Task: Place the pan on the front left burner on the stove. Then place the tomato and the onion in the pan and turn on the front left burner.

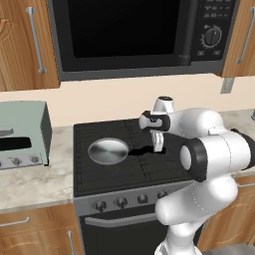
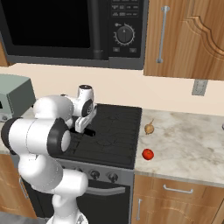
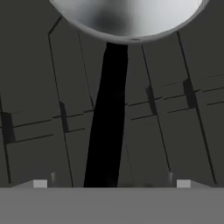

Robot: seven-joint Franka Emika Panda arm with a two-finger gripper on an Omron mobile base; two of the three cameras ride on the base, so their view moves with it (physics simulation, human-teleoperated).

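1. Seen from the left base camera: pan (image 1: 107, 151) flat on the front left burner (image 1: 104, 172) of the stove (image 1: 119, 201), silver bowl well inside the grate's left and front edges, bare black grate all round it.
2. Straight black handle (image 3: 109, 118) pointing right, toward the middle of the cooktop; in the hand view, running down the centre from the pan's rim to the bottom of the picture.
3. Gripper (image 1: 158, 144) poised over the handle's outer end, jaws spread wide, nothing between them; fingertips (image 3: 40, 183) standing far out on either side of the handle with open grate in the gaps.
4. White forearm angled across the stove's right half, covering the near right corner in the left base view.
5. From the right base camera: onion (image 2: 149, 128) on the marble desk (image 2: 192, 144) just beside the stove's right edge, tomato (image 2: 148, 154) nearer the desk's front edge, the two apart from each other and well apart from the pan.
6. Open marble to the right of both balls.
7. Black microwave (image 1: 139, 30) overhead, its lower edge well above the arm; pale green toaster oven (image 1: 22, 134) on the desk left of the stove, close to the cooktop's left edge.
8. Row of dark knobs (image 1: 122, 201) along the silver front strip, below the pan.
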